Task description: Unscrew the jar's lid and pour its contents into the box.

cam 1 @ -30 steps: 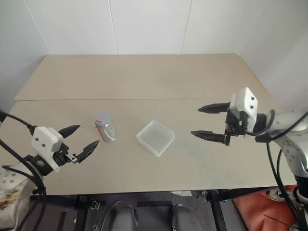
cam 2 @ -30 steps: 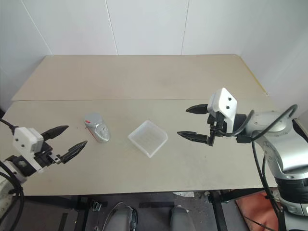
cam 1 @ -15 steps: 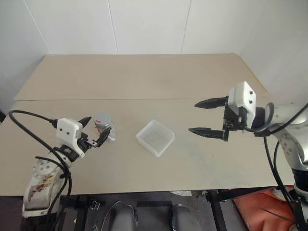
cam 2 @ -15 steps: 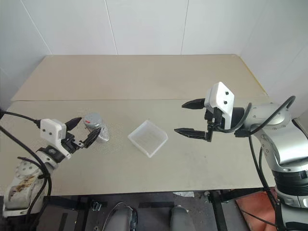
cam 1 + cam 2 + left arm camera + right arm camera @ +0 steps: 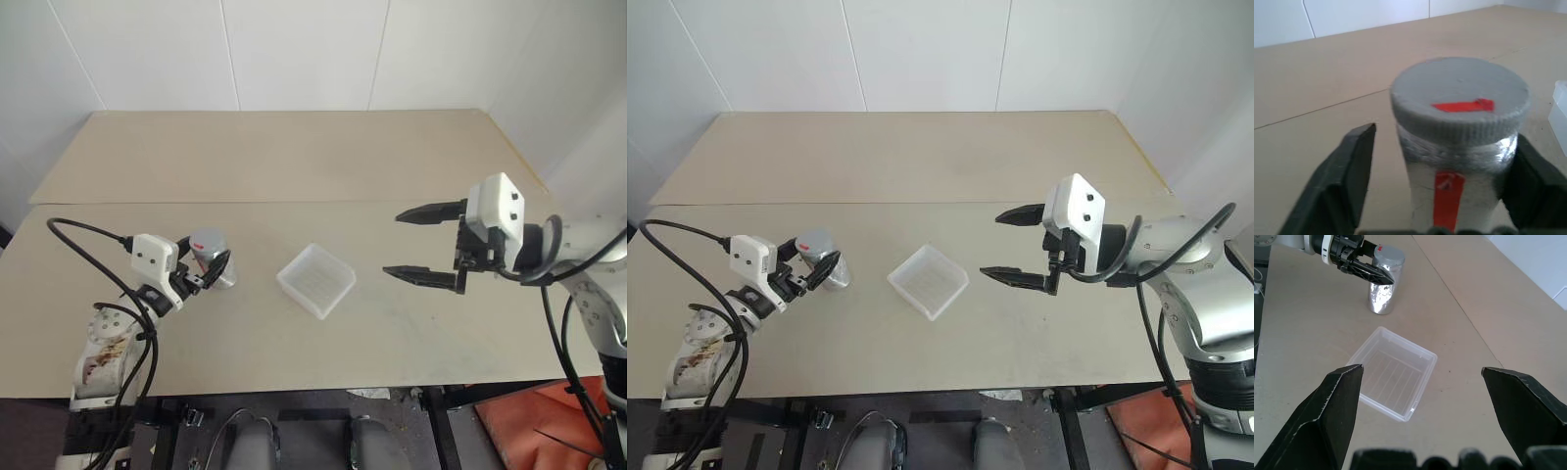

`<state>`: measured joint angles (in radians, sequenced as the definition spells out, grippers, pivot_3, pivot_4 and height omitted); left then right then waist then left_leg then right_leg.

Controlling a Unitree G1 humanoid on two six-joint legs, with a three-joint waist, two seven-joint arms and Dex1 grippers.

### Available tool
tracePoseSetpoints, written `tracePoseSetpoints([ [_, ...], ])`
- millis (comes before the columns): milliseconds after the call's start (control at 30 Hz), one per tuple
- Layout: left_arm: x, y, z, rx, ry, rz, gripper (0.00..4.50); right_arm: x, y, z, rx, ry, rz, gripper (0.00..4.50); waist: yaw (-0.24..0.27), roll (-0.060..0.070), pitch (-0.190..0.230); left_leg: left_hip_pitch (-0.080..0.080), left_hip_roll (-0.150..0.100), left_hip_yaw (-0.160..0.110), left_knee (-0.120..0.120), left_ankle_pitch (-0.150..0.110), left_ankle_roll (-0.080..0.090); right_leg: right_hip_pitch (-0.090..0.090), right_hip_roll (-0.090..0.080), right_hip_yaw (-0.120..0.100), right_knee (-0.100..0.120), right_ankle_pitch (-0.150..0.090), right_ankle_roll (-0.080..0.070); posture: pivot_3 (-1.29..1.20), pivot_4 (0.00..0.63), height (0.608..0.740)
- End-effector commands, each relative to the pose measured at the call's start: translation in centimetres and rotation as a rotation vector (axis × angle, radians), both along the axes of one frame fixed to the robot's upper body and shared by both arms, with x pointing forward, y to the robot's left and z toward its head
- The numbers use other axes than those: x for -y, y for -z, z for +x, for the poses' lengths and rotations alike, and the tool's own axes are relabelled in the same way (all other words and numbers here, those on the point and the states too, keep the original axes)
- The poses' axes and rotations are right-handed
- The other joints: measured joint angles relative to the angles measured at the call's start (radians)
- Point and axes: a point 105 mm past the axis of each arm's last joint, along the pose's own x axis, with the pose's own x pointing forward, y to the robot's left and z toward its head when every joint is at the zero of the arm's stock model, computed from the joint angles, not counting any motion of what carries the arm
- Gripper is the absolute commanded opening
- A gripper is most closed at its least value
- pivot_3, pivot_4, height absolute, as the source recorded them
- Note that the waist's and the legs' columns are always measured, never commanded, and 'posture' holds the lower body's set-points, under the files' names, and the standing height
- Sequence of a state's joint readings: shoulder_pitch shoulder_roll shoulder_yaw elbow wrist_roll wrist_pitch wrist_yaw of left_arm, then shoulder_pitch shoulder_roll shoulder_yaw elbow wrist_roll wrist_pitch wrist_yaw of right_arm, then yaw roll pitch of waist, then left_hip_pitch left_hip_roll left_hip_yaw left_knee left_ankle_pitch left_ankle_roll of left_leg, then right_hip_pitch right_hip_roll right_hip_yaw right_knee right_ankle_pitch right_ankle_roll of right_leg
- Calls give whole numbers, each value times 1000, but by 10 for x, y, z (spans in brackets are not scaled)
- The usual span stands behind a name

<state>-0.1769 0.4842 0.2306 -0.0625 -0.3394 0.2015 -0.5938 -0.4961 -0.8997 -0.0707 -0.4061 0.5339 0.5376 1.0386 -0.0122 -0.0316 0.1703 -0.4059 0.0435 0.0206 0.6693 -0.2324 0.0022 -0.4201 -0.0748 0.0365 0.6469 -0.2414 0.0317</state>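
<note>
Your left end effector sits level at the jar, its fingers on either side of the body just below the lid. One finger looks pressed to the glass and the other shows a thin gap, so you cannot call it a firm grip yet. Taking the body low leaves the lid free for the other arm, which is probably the point. The jar stands upright on the desk, lid on, near the box. Your right end effector hangs wide open and empty above the desk on the box's far side, aimed toward box and jar, seemingly waiting to twist the lid.
</note>
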Motion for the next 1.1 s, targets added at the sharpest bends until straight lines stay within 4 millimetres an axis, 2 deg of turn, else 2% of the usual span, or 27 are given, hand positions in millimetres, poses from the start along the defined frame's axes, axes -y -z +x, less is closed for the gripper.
tracePoseSetpoints([
  [33,3,-9,1,47,29,37,2276,1,-16,-6,62,6,8,4500,0,0,0,0,0,0,0,0,0,0,0,0,0,0,0,0,150,740],
  [67,3,-9,2,50,29,38,2024,1,-16,-6,64,6,9,4500,0,0,0,0,0,0,0,0,0,0,0,0,0,0,0,0,150,740],
  [200,7,-15,6,77,53,42,2031,-3,-16,-5,70,-3,21,4500,0,0,0,0,0,0,0,0,0,0,0,0,0,0,0,0,150,740],
  [333,13,-41,-4,114,195,85,2031,-17,-17,-4,72,-38,57,4500,-4,0,0,0,0,0,0,0,0,0,0,0,0,0,0,0,150,740],
  [533,34,-82,-28,141,545,135,2031,-57,-38,-4,64,-163,191,4500,-8,0,0,0,1,0,0,0,0,-1,1,1,1,0,0,0,150,740],
  [733,64,-102,-24,166,750,103,2031,-100,-55,4,0,-204,264,4500,0,0,0,-2,0,0,0,0,0,-1,0,0,0,0,0,0,150,740],
  [900,92,-111,-19,180,890,63,2031,-124,-60,8,-33,-195,284,4500,0,0,0,-3,0,0,1,0,0,-2,1,-1,1,0,0,0,150,740],
  [1100,109,-108,-14,162,992,67,2031,-133,-57,21,-46,-129,284,4500,-4,0,0,-3,0,0,1,0,0,-3,1,-1,1,0,0,0,150,740],
])
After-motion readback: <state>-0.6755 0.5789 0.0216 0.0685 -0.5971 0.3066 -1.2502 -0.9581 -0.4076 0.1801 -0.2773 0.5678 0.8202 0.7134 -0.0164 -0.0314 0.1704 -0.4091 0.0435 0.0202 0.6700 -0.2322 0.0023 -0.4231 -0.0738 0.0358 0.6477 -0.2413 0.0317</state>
